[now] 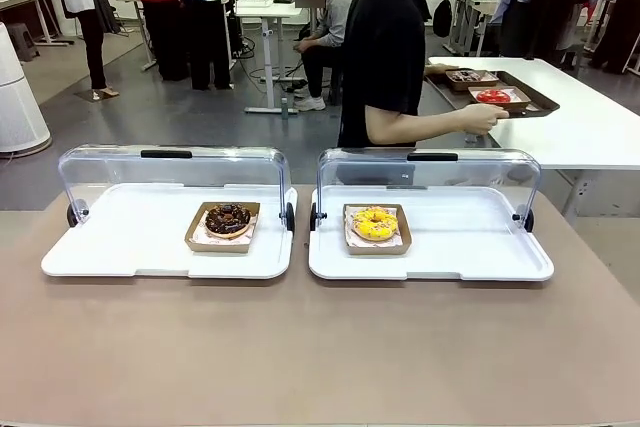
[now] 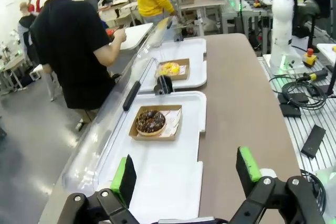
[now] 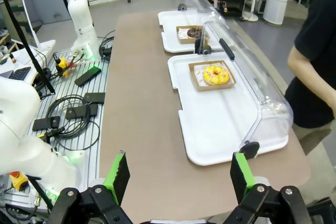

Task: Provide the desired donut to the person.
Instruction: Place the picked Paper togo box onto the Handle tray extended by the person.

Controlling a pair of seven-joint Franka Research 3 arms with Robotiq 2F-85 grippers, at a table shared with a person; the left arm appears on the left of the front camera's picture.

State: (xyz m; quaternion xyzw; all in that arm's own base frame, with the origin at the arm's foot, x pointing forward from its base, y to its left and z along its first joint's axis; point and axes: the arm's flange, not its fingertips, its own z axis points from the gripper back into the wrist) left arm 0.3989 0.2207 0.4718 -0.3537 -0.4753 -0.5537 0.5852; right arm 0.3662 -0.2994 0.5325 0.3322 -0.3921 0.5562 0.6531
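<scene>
A chocolate donut lies in a brown paper tray on the left white display tray. A yellow-iced donut lies in its paper tray on the right display tray. Both clear lids are swung back. The person in a black T-shirt stands beyond the trays, turned aside, hand on a brown tray with a red donut. My left gripper is open above the table's left end. My right gripper is open above the right end.
A white table stands behind the person at right. Cables and black boxes lie on the metal base beside the table. The other white arm rises beyond the table. Bare brown tabletop runs in front of the trays.
</scene>
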